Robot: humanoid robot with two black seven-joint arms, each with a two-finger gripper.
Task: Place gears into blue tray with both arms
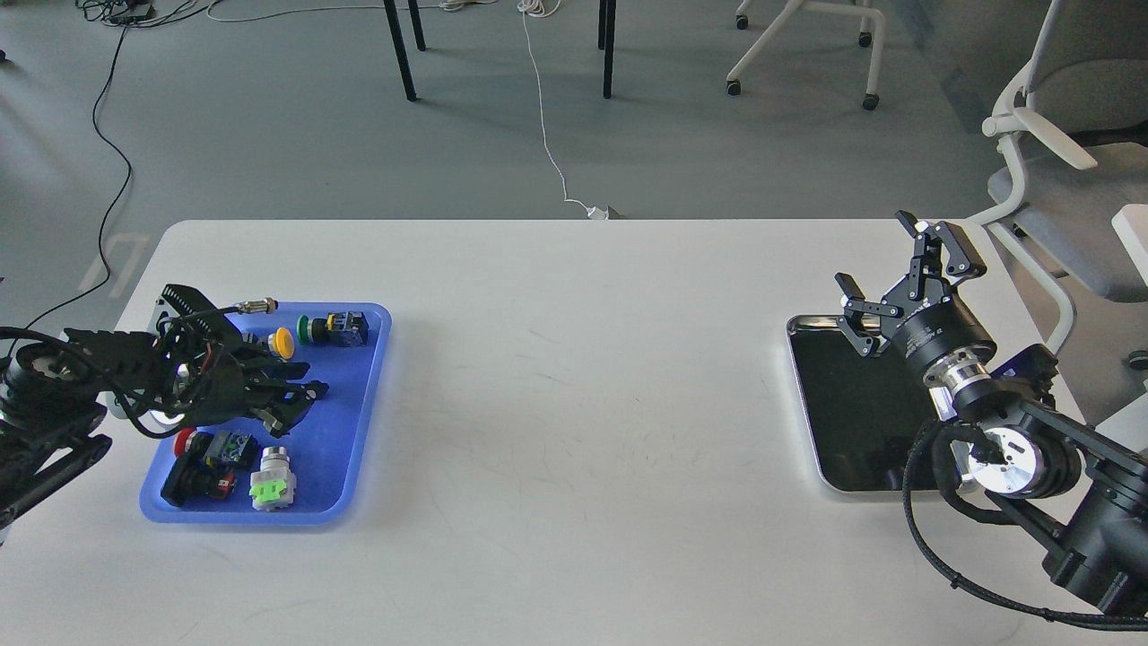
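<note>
Right gripper (pixel 897 269): jaws wide apart, nothing between them, raised over the far edge of the silver tray (pixel 812 413). One finger points up and away toward the table's far right corner, the other reaches left above the tray's far rim. The tray's dark mirror bottom shows no parts in the area not covered by the arm.

Left gripper (pixel 300 399): lies low over the blue tray (pixel 377 359), pointing right. Its fingers are dark against the blue and partly overlap; whether the jaws are apart or together cannot be told, nor whether anything is held.

Gears: none can be made out anywhere in view, in either tray or on the table (pixel 574 404).

Blue tray, at the left of the table, holds push-button switches: a yellow-capped one (pixel 282 342) and a green-capped one (pixel 334 329) toward the far side, a red-capped one (pixel 202 458) and a silver one with a bright green part (pixel 272 485) at the near side. A metal connector on the left arm's cable hangs over the far rim.

The two trays are well apart, bare table between them
</note>
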